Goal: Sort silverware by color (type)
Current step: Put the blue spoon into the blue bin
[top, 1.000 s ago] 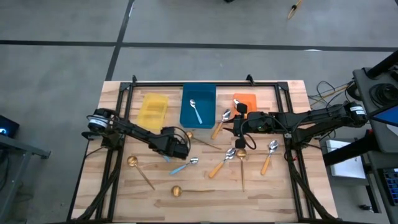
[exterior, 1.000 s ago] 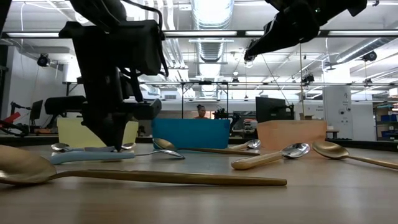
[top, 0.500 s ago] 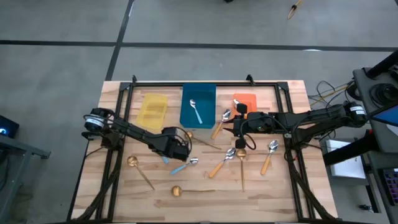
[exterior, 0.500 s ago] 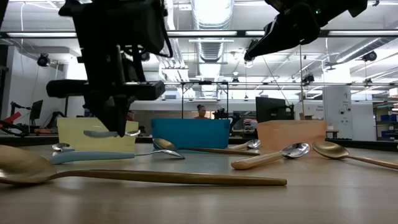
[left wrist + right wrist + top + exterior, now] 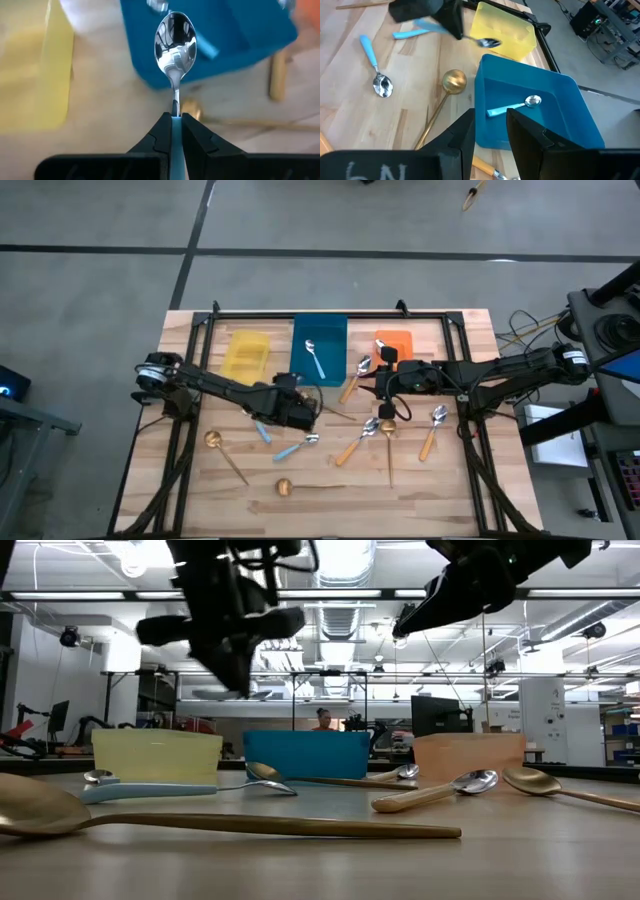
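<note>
My left gripper [image 5: 298,412] [image 5: 174,117] hangs above the table near the blue bin's [image 5: 318,348] front, shut on a light-blue-handled spoon [image 5: 175,42]. The spoon's silver bowl [image 5: 487,42] points toward the bin. One blue-handled spoon [image 5: 315,358] lies inside the bin. My right gripper [image 5: 384,358] [image 5: 491,114] waits high by the orange bin [image 5: 395,342], open, with nothing between its fingers. Another blue-handled spoon [image 5: 297,446], orange-handled spoons [image 5: 358,442] and gold spoons [image 5: 225,455] lie flat on the wood. My left gripper pinches the spoon's light-blue handle [image 5: 174,131] between its two fingers, close to where the silver neck begins. The fingers slant down from the table's left side. The spoon is lifted clear and about level. Its bowl juts out ahead and its handle's free end [image 5: 262,430] trails behind.
A yellow bin [image 5: 246,355] stands left of the blue one, along the far edge. More spoons lie about: gold ones [image 5: 283,487] [image 5: 388,435] and orange-handled ones [image 5: 352,380] [image 5: 433,430]. A black frame [image 5: 330,313] borders the table's far side.
My left gripper has risen with the blue-handled spoon, lifting it from the table top to well clear, and has gone a little toward the blue bin while rolling its wrist. It has stayed shut.
</note>
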Robot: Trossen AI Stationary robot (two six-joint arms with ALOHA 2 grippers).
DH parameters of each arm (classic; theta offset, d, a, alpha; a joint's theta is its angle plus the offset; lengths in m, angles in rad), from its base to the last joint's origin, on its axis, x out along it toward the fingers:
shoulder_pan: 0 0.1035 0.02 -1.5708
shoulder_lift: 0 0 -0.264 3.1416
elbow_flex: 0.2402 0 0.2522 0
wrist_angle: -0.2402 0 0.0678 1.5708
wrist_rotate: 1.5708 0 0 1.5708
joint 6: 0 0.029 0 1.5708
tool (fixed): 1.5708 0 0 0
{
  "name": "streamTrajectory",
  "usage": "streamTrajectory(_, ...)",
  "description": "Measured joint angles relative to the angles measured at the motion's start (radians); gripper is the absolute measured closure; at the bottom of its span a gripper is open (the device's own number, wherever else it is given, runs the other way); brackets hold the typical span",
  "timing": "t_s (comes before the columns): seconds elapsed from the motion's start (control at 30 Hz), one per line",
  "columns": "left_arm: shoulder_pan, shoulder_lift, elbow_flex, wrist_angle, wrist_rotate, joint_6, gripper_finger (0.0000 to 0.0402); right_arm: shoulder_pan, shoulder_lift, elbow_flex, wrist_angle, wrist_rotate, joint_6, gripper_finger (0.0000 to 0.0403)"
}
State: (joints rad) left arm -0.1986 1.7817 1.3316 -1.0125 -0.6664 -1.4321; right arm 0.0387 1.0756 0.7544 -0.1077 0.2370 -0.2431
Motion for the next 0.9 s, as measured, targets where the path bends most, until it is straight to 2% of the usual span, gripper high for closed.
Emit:
streamTrajectory(0.2,0.072,0.0,0.062,0.011,-0.057,0.169,0.0393,0.0,-0.006,0.0,-0.086,0.0,0.048,0.0303)
streamTrajectory(0.37,0.149,0.0,0.099,0.108,-0.102,0.364,0.0393,0.0,-0.022,-0.003,-0.129,0.0,0.093,0.0303)
streamTrajectory(0.6,0.263,0.0,0.121,0.241,-0.101,0.581,0.0393,0.005,-0.085,-0.058,-0.13,-0.004,0.122,0.0303)
streamTrajectory(0.7,0.301,0.0,0.119,0.307,-0.067,0.656,0.0393,0.005,-0.12,-0.094,-0.119,-0.004,0.139,0.0303)
streamTrajectory(0.9,0.386,0.014,0.113,0.398,-0.054,0.766,0.0393,0.005,-0.171,-0.174,-0.02,-0.004,0.138,0.0303)
